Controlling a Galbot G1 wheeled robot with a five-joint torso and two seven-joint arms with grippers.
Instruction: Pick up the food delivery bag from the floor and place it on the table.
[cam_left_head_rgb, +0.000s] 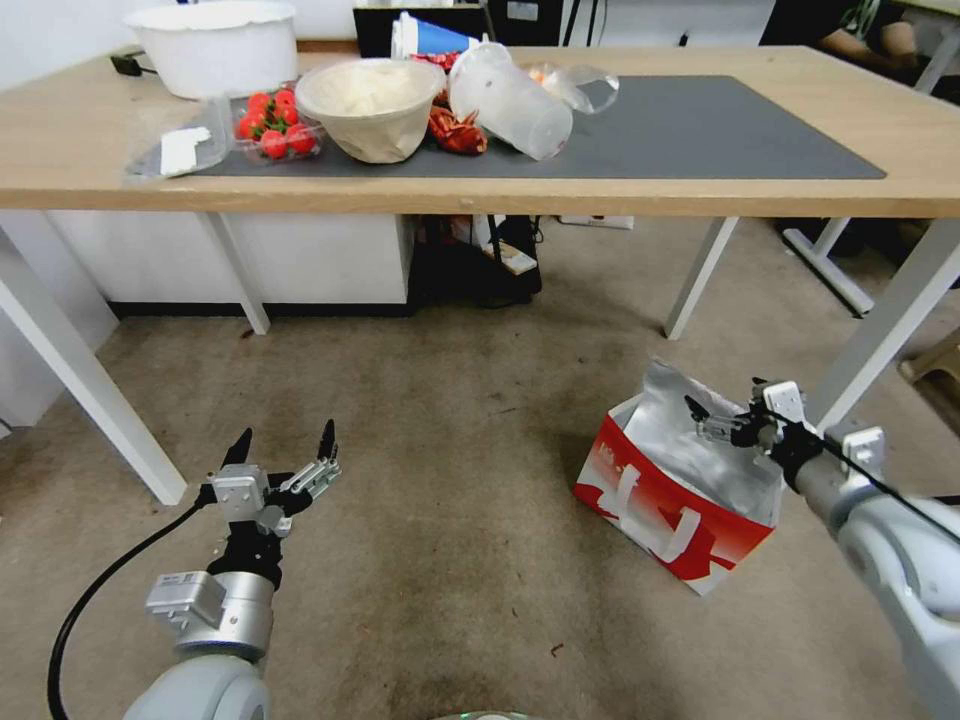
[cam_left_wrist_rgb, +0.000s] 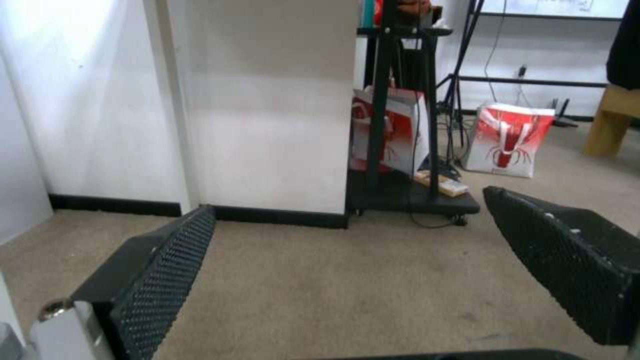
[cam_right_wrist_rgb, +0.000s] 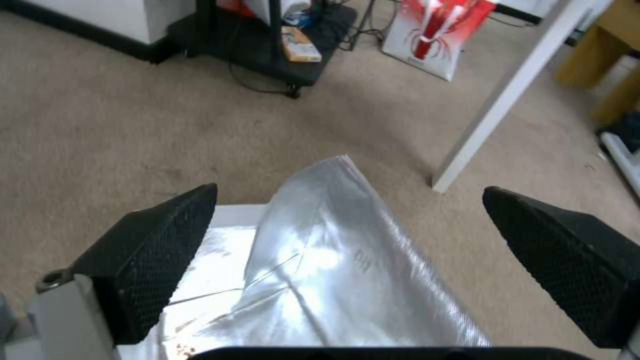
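The right gripper (cam_left_head_rgb: 712, 420) hangs spread wide over the foil mouth of the food delivery bag (cam_left_head_rgb: 672, 500), which stands on the floor (cam_left_head_rgb: 450, 480) near a table (cam_left_head_rgb: 500, 190) leg. Pinching only thin foil risks tearing. The left gripper (cam_left_head_rgb: 285, 452) idles, also spread.

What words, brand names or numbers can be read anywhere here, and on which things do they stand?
None can be read.
Red-and-white paper food delivery bag with silver foil lining: white pattern, no legible words.
Second red-and-white paper bag farther off on the floor: red crayfish-like drawing, no lettering.
Small flat box on the black trolley: print too blurred.
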